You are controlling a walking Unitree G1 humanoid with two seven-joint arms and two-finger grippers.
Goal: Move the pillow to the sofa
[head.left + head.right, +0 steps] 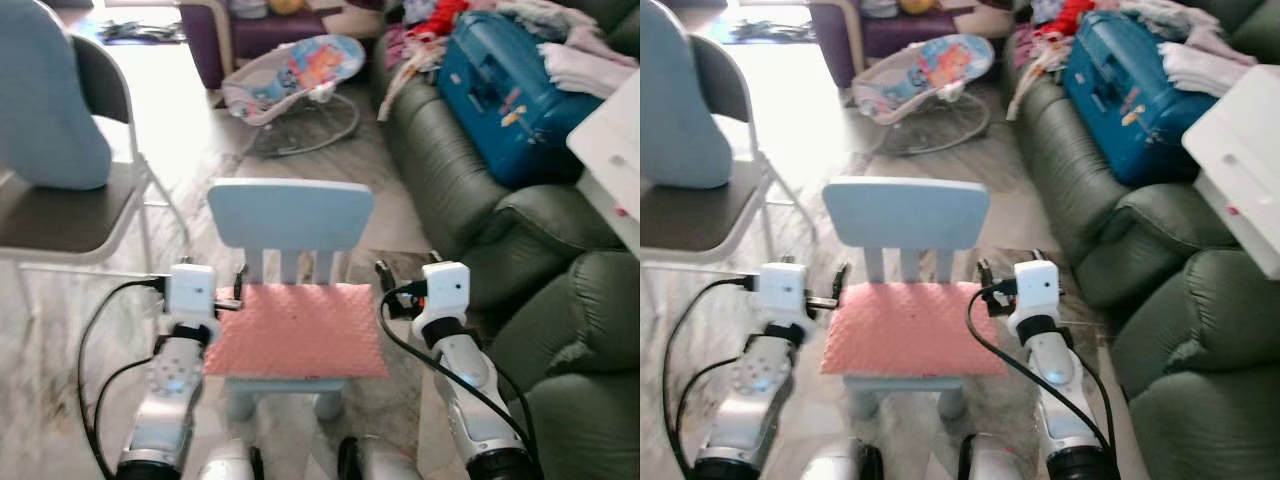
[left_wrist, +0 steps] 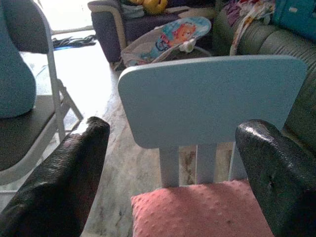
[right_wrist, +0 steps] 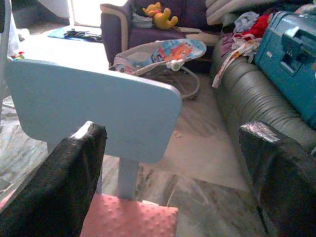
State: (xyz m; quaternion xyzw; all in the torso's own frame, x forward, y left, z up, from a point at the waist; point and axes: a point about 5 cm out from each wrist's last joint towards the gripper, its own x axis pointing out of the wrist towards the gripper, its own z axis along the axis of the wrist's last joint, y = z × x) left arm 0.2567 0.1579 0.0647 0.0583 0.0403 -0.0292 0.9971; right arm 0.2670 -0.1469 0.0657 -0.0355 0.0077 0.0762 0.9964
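Silver forearms come nearest, one on each flank of a small chair.

Left gripper [image 2: 168,163]: level with the left edge of the seat, fingers [image 2: 59,182] spread wide with nothing between them; its wrist view looks past them at the chair back and the near corner of the cushion.

Folding chair [image 1: 60,215], far left: dark seat, pale metal legs, with a light blue cushion [image 1: 45,110] propped upright against its back.

Child's chair [image 1: 290,215], centre: pale blue, broad backrest on three short slats, standing on the marbled floor [image 1: 190,160].

Pillow [image 1: 297,330]: pink, dimpled, lying flat on the child's chair seat and covering it nearly edge to edge, its front corners overhanging a little. It sits between the two grippers; whether either touches it cannot be made out. It lies well apart from the sofa cushions.

Baby bouncer [image 1: 295,80]: beyond the chair, patterned seat on a wire frame, in front of a purple armchair [image 1: 245,35].

Right gripper [image 3: 173,177]: level with the right edge of the seat, fingers [image 3: 59,182] likewise wide apart and holding nothing.

Sofa [image 1: 470,190], right: dark green leather, carrying a blue suitcase [image 1: 515,95] and a heap of clothes [image 1: 570,45]. A white object [image 1: 615,150] cuts in at the right edge.
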